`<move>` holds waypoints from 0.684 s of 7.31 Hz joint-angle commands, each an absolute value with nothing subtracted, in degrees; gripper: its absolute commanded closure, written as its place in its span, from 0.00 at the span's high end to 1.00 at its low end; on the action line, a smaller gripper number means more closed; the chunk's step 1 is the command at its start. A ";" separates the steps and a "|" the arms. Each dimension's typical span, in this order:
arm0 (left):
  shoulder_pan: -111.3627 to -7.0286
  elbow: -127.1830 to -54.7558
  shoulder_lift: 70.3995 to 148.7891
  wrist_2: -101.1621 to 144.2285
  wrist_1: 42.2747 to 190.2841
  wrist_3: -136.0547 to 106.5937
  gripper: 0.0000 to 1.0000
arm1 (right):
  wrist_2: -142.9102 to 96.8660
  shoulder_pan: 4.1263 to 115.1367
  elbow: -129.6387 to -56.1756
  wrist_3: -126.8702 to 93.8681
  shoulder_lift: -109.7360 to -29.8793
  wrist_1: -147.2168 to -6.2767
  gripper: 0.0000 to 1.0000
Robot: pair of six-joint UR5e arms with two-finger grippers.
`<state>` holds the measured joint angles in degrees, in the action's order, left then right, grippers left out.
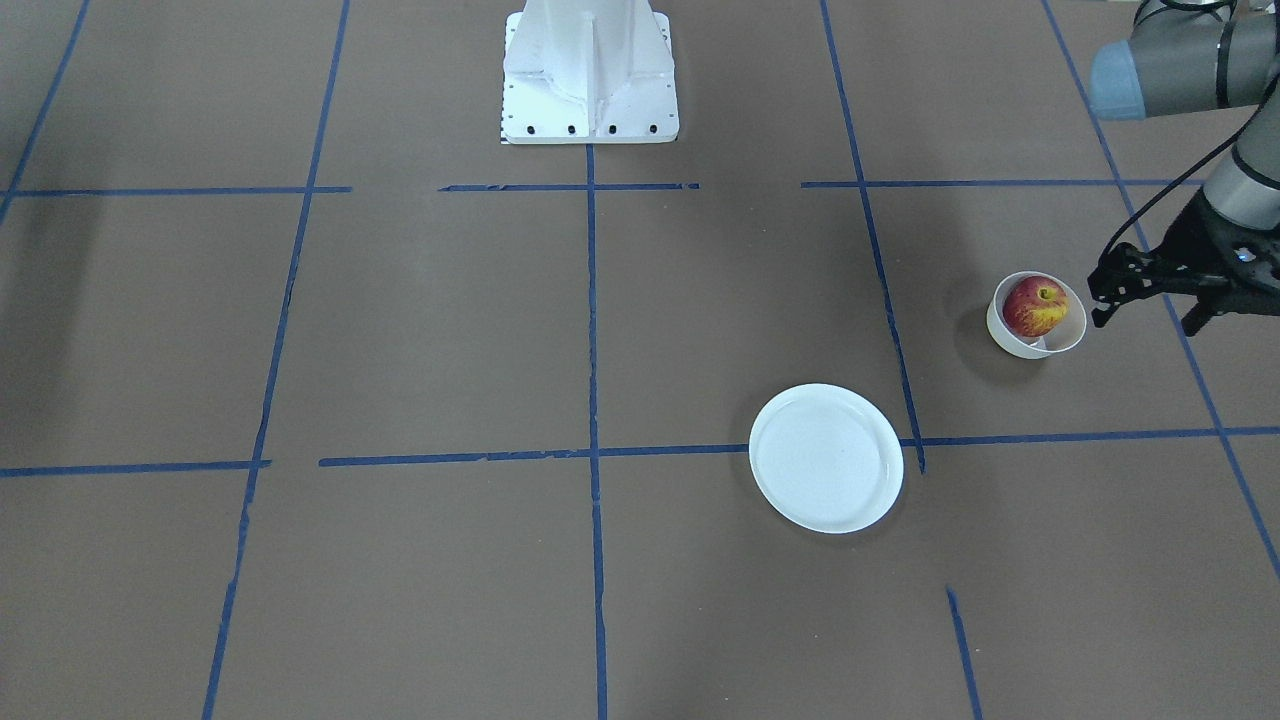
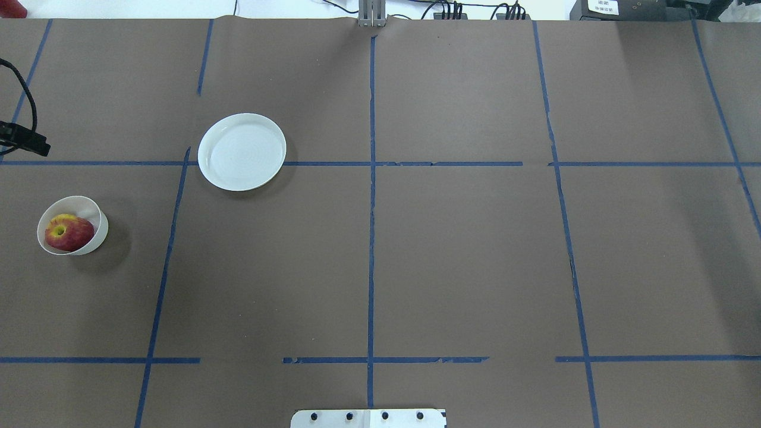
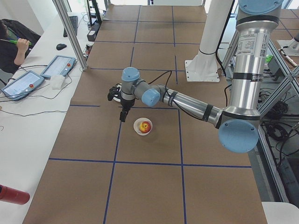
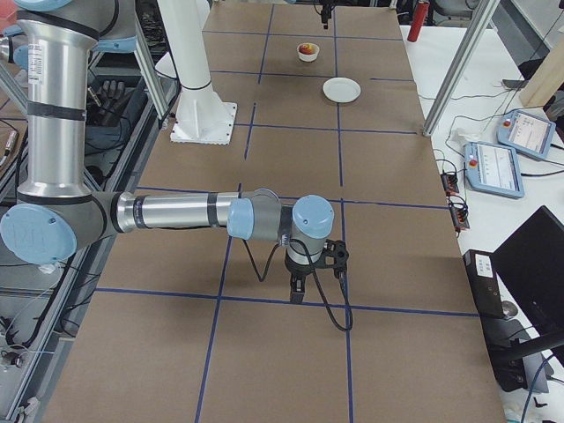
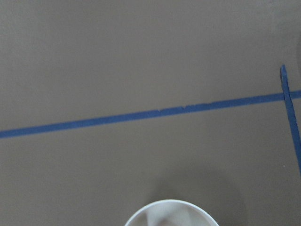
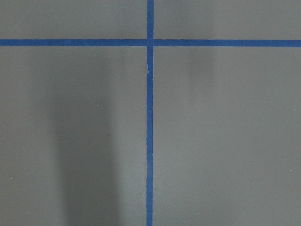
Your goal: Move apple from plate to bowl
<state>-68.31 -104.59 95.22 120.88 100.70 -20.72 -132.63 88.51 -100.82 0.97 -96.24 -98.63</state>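
With the round red-and-yellow apple [image 1: 1035, 307] already in the small deep cream-white bowl [image 1: 1008, 342], away from the flat white plate [image 1: 826, 458], the left tool [image 1: 1098, 297], apart and empty just beside the bowl, is high enough to clear its rim on retreat across the brown surface [image 1: 400, 330].

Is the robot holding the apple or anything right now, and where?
No, nothing is held. The apple sits in the bowl, and the left gripper hangs empty beside it, jaws apart. The right gripper, far away, shows nothing in it.
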 commanded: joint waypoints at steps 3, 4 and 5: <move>-88.97 -93.86 95.72 130.28 92.29 8.73 1.00 | -132.63 88.51 -100.81 0.97 -96.24 -98.61 1.00; -91.99 -89.78 95.19 135.13 91.68 8.70 1.00 | -132.63 88.51 -100.81 0.97 -96.24 -98.61 1.00; -94.02 -89.74 91.10 135.61 91.93 9.22 1.00 | -132.63 88.51 -100.81 0.97 -96.24 -98.61 1.00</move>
<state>-90.38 -92.25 94.46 132.72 92.16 7.72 -132.63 88.52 -100.81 0.97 -96.24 -98.62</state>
